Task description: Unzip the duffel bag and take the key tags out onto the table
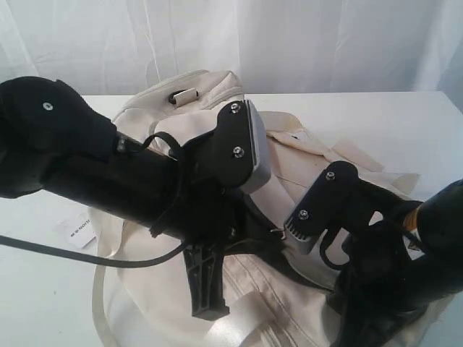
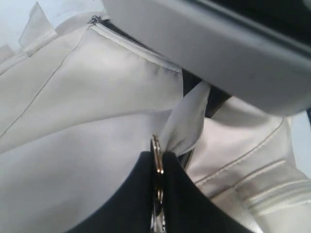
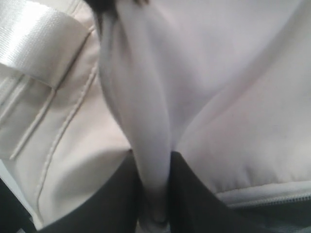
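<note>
**Pinching the duffel bag (image 1: 293, 177) at two spots**

The duffel bag lies slumped on the table (image 1: 405, 123), under both arms. The left gripper (image 2: 160, 160) is pressed together on a metal ring (image 2: 156, 147) that carries a pale satin tab (image 2: 187, 121), near the bag's grey zipper (image 2: 129, 41). The right gripper (image 3: 154, 167) pinches a raised fold (image 3: 146, 116) of the bag's cream fabric.

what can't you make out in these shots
- Colourful plastic key tags: in no view; in the exterior view the black arms cover the middle of the cream fabric duffel bag.
- Silver metal ring between the left fingers: left wrist view too blurred to tell zipper pull from key ring.
- Print on the white paper label: too small to read in the exterior view.
</note>
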`<state>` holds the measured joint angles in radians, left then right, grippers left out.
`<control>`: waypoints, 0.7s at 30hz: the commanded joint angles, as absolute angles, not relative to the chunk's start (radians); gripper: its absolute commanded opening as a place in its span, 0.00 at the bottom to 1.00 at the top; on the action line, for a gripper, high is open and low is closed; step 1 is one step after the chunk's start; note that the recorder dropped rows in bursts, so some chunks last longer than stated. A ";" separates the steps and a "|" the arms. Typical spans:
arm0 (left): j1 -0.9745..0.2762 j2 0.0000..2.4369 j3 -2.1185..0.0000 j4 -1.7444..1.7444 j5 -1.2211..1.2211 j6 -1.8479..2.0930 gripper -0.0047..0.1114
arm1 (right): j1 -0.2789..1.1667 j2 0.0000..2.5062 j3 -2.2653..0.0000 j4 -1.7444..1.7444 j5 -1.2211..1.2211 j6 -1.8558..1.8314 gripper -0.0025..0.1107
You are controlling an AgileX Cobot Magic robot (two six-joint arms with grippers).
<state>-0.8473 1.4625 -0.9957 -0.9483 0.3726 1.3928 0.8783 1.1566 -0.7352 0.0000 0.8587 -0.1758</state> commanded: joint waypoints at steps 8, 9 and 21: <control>-0.850 1.460 -0.989 -1.033 0.364 1.387 0.32 | 0.876 1.149 -0.726 0.000 0.871 -0.172 0.18; -0.850 1.460 -0.989 -1.035 0.359 1.385 0.31 | 0.876 1.149 -0.726 0.000 0.871 -0.172 0.18; -0.850 1.460 -0.989 -1.025 0.358 1.387 0.28 | 0.876 1.149 -0.726 0.000 0.874 -0.172 0.18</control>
<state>-0.8473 1.4663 -0.9957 -1.0032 0.3451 1.3928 0.8783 1.1566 -0.7352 0.0000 0.8606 -0.1758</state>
